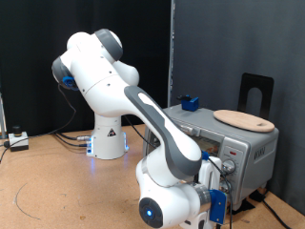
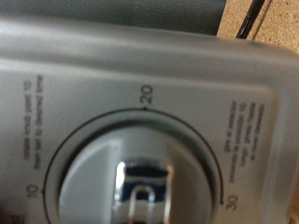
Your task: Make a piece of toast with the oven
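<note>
The gripper (image 1: pixel 223 181) sits low at the exterior view's right, pressed up against the knob side of the oven (image 1: pixel 250 145). Whether its fingers are spread or closed cannot be told. In the wrist view a timer dial (image 2: pixel 142 182) fills the picture (numbers 10, 20 and 30 ring it). A round wooden board (image 1: pixel 243 119) lies on the oven's top. The piece of toast is not visible.

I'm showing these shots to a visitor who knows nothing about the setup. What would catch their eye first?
The white arm fills the exterior view, its hand low against the silver oven's front at that view's right. The wrist view is filled by a timer knob marked 10, 20 and 30. A round wooden board lies on the oven.
</note>
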